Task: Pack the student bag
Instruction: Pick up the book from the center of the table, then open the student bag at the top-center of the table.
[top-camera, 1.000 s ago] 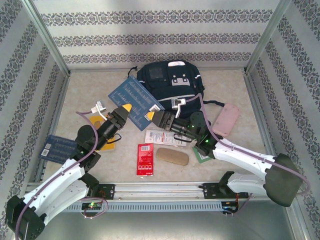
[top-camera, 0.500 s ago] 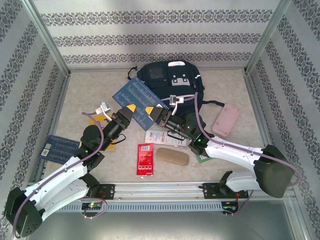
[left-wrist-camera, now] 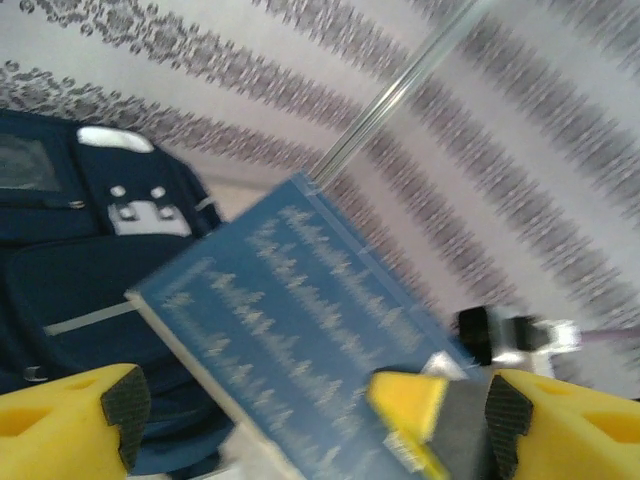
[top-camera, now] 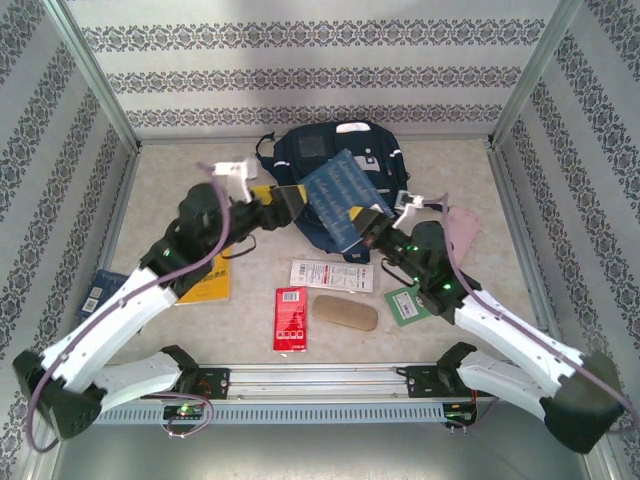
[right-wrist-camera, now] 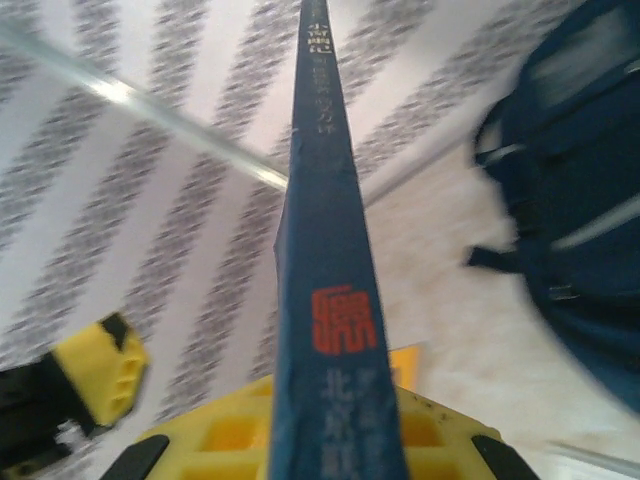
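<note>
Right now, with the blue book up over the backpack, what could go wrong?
1. The blue book hangs tilted above the student bag, pinched at one lower edge by the right jaws alone; it could pivot or slip out.
2. The left jaws stand open close beside the book, so a move might knock it.
3. I cannot tell whether the bag is open; the book may land on top, not inside.

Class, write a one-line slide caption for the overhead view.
The right gripper grips a tilted blue book by the student bag, with the open left gripper beside it.
</note>
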`<state>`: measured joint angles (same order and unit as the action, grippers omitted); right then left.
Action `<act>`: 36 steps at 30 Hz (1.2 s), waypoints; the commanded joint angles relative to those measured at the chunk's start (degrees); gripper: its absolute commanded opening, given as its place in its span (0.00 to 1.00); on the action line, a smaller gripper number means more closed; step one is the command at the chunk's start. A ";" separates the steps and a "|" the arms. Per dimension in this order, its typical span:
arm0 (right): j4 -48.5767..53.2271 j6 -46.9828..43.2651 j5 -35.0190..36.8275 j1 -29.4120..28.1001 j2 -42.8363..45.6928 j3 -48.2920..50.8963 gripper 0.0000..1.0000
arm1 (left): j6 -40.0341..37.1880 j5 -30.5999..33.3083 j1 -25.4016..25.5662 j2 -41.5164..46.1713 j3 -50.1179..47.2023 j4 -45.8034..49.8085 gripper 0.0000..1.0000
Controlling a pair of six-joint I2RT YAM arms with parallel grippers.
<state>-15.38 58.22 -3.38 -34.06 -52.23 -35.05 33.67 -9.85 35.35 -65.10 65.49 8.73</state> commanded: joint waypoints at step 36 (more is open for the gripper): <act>33.21 -11.99 -17.00 30.28 11.88 6.04 0.00 | -41.37 -29.59 -10.25 -86.03 80.32 36.30 0.83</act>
<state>18.87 46.24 -18.79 -4.58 -40.40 -29.36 -6.28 -34.33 25.10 -150.19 143.35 45.60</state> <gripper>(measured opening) 0.147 0.829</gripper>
